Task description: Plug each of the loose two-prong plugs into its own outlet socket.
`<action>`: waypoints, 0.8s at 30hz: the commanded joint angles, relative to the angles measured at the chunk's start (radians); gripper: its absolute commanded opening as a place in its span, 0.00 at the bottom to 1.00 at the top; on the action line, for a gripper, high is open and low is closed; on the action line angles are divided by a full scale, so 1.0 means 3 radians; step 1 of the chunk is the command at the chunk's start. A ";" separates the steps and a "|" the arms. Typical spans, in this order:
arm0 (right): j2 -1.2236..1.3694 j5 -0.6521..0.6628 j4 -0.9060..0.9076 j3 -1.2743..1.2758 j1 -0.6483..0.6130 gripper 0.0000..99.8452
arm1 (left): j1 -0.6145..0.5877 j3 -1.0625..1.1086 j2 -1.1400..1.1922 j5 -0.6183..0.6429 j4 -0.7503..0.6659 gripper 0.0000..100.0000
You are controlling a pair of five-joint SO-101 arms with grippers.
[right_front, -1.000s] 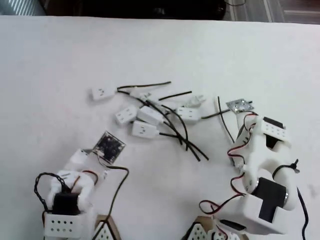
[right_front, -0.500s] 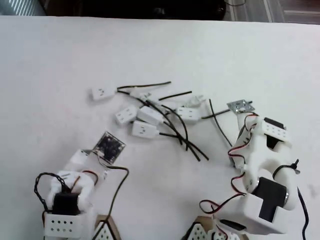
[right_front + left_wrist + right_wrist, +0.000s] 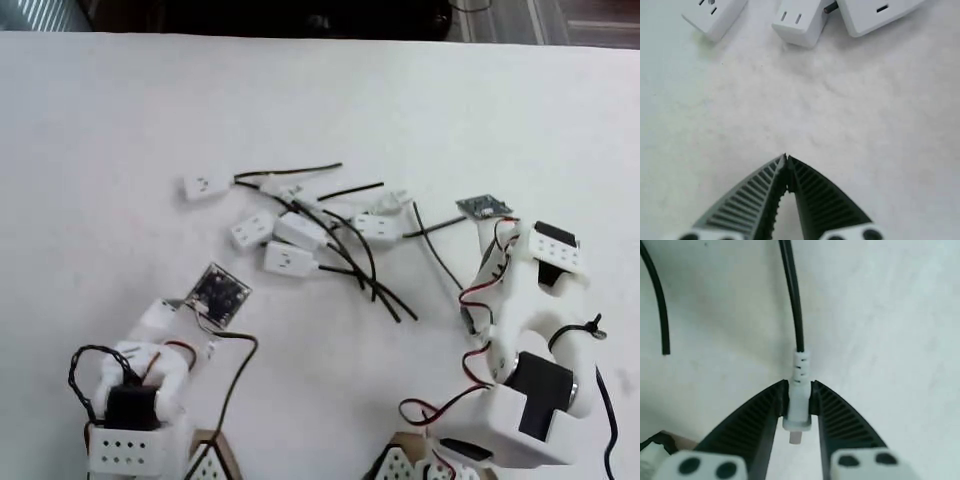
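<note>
Black ribbed jaws of the right tool (image 3: pixel 799 390) are pinched tight on a small white two-prong plug (image 3: pixel 799 409), its thin black cord (image 3: pixel 791 295) trailing off, out to the side of the huddle of white rectangular outlet sockets (image 3: pixel 288 260) mid-bench, while the left tool (image 3: pixel 786 161) sits closed on nothing just short of them! Early days, I'd say: one plug in hand but unseated, several sockets showing bare slots, other loose white plugs (image 3: pixel 392 202) lying among the cords, and whether any is already home I can't tell. Underneath it all is a plain white bench (image 3: pixel 120 110), with a dark strip of room (image 3: pixel 300 15) beyond its far edge.
</note>
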 commanded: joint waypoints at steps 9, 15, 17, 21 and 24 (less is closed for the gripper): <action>-0.0013 -0.0005 0.0043 -0.0082 -0.0110 0.08 | -0.0028 -0.0010 -0.0008 -0.0026 0.0010 0.02; -0.0013 -0.0010 0.0038 -0.0077 -0.0130 0.08 | -0.0028 -0.0010 -0.0008 -0.0026 0.0010 0.02; -0.0013 -0.0010 0.0038 -0.0077 -0.0125 0.08 | -0.0028 -0.0010 -0.0008 -0.0026 0.0010 0.02; -0.0013 -0.0010 0.0038 -0.0072 -0.0120 0.08 | -0.0028 -0.0010 -0.0008 -0.0026 0.0010 0.02; -0.0013 -0.0005 0.0038 -0.0072 -0.0120 0.08 | -0.0028 -0.0010 -0.0008 -0.0026 0.0010 0.02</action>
